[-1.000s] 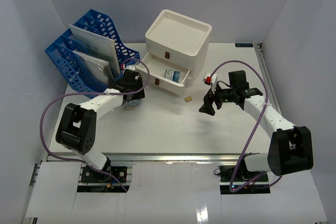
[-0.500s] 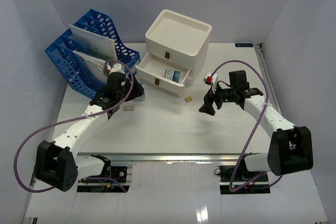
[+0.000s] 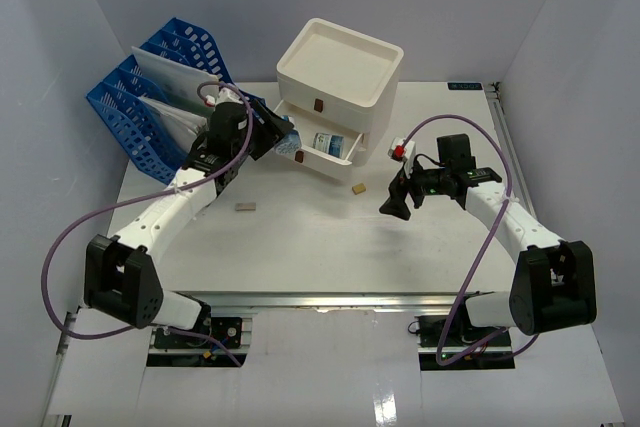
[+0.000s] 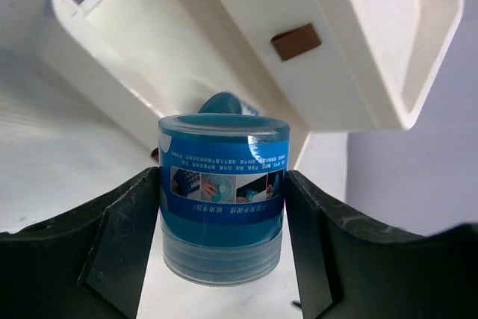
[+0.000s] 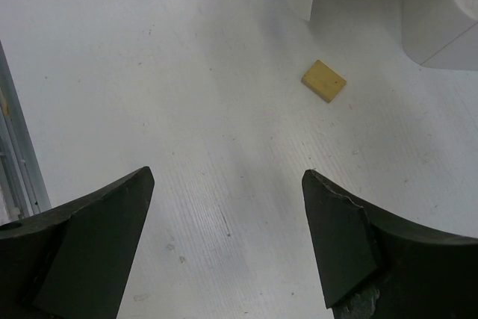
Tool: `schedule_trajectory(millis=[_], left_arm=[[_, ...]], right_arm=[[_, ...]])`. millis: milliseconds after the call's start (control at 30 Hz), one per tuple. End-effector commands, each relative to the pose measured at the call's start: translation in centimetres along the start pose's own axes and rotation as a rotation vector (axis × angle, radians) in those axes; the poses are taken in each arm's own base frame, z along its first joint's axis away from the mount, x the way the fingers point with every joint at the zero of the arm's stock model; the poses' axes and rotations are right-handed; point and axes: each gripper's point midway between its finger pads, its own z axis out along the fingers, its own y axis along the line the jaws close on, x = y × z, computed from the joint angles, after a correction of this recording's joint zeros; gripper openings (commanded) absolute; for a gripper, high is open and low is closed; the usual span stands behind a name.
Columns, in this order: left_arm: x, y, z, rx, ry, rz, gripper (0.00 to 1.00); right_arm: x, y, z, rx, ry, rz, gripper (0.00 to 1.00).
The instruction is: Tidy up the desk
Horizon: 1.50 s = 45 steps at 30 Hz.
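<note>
The desk (image 3: 320,247) fills the floor of the top view beneath both arms, its metal rail running along the near edge. The left gripper (image 3: 281,138) reaches toward the far edge, left of centre, and is clamped on a blue-labelled jar (image 4: 222,192), one black finger (image 4: 119,244) pressed to each side. It holds the jar at the open drawer (image 3: 315,162) of the white drawer box (image 3: 340,72). A second jar (image 3: 325,141) lies inside that drawer. The right gripper (image 3: 396,203) hangs over the right half of the desk with its fingers (image 5: 89,244) spread wide and nothing between them. A small yellow block (image 5: 324,81) lies on the tabletop between this gripper and the drawer box. A small grey piece (image 3: 245,207) lies on the left half. Blue file racks (image 3: 150,97) holding papers stand in the far left corner.
</note>
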Motion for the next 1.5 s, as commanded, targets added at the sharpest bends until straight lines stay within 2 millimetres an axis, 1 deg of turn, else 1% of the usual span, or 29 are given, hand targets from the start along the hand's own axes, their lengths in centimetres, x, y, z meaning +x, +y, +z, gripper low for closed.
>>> schedule_trajectory(millis=[0, 67, 167, 233, 300, 333, 400, 433, 533, 567, 667, 700, 767, 867, 900, 933, 967, 1033, 1133, 1267, 1367, 1433, 1467], left_arm=[[-4.7, -3.7, 1.5, 0.072, -0.136, -0.179, 0.00], [-5.3, -3.4, 2.6, 0.050, -0.163, -0.243, 0.00], [-5.7, -3.0, 4.3, 0.021, -0.181, -0.292, 0.00], [-5.6, -2.6, 5.5, -0.006, -0.178, -0.314, 0.01], [-5.2, -2.1, 6.4, -0.023, -0.167, -0.326, 0.04], [-5.0, -2.0, 6.6, -0.026, -0.164, -0.334, 0.08], [-4.6, -1.7, 7.3, -0.032, -0.149, -0.338, 0.30], [-4.4, -1.7, 7.5, -0.030, -0.142, -0.337, 0.38], [-3.8, -1.6, 8.1, -0.011, -0.126, -0.328, 0.54], [-3.8, -1.7, 8.1, -0.005, -0.124, -0.327, 0.56], [-3.8, -1.9, 8.1, 0.008, -0.122, -0.315, 0.62], [-3.8, -2.0, 8.0, 0.012, -0.123, -0.312, 0.66], [-4.0, -2.1, 7.9, 0.017, -0.127, -0.301, 0.69], [-4.2, -2.3, 7.6, 0.023, -0.133, -0.288, 0.76], [-4.3, -2.4, 7.5, 0.023, -0.136, -0.283, 0.80], [-4.3, -2.3, 7.4, 0.021, -0.137, -0.275, 0.87], [-4.3, -2.3, 7.4, 0.021, -0.137, -0.274, 0.89], [-4.2, -2.3, 7.2, 0.027, -0.133, -0.263, 0.98], [-4.0, -2.2, 7.1, 0.031, -0.129, -0.253, 0.98], [-4.9, -3.3, 6.4, 0.075, -0.157, -0.194, 0.98], [-5.9, -4.2, 4.7, 0.125, -0.203, -0.053, 0.98], [-5.6, -3.3, 3.9, 0.119, -0.217, 0.040, 0.98], [-6.0, -3.5, 2.6, 0.137, -0.240, 0.070, 0.98]], right_arm=[[-0.8, 0.0, -0.5, 0.005, -0.028, -0.030, 0.87], [-0.9, -0.1, -0.5, 0.007, -0.031, -0.031, 0.87], [-0.9, 0.0, -0.6, 0.006, -0.035, -0.033, 0.87], [-1.0, 0.0, -0.7, 0.007, -0.037, -0.034, 0.87], [-1.0, 0.0, -0.7, 0.007, -0.038, -0.037, 0.87], [-1.1, 0.0, -0.8, 0.006, -0.040, -0.039, 0.87], [-1.1, 0.0, -0.8, 0.006, -0.040, -0.040, 0.87], [-1.1, 0.0, -0.8, 0.006, -0.041, -0.040, 0.87], [-1.1, 0.0, -0.9, 0.008, -0.043, -0.041, 0.87], [-1.1, 0.0, -1.0, 0.009, -0.043, -0.041, 0.87], [-1.1, -0.1, -1.1, 0.011, -0.045, -0.040, 0.87], [-1.1, -0.1, -1.1, 0.010, -0.045, -0.039, 0.87], [-1.1, 0.0, -1.1, 0.008, -0.047, -0.037, 0.87], [-1.1, -0.1, -1.1, 0.007, -0.046, -0.035, 0.87], [-1.0, -0.1, -1.1, 0.008, -0.046, -0.034, 0.87], [-1.1, -0.1, -1.1, 0.007, -0.047, -0.033, 0.87], [-1.0, -0.1, -1.1, 0.008, -0.046, -0.032, 0.87], [-1.1, -0.1, -1.1, 0.009, -0.047, -0.032, 0.87], [-1.0, -0.2, -1.1, 0.009, -0.047, -0.028, 0.87], [-0.9, -0.3, -1.1, 0.015, -0.043, -0.027, 0.87], [-0.7, -0.5, -1.2, 0.027, -0.036, -0.039, 0.87], [-0.8, -0.5, -1.3, 0.029, -0.039, -0.053, 0.87], [-1.0, -0.4, -1.4, 0.031, -0.043, -0.061, 0.87]])
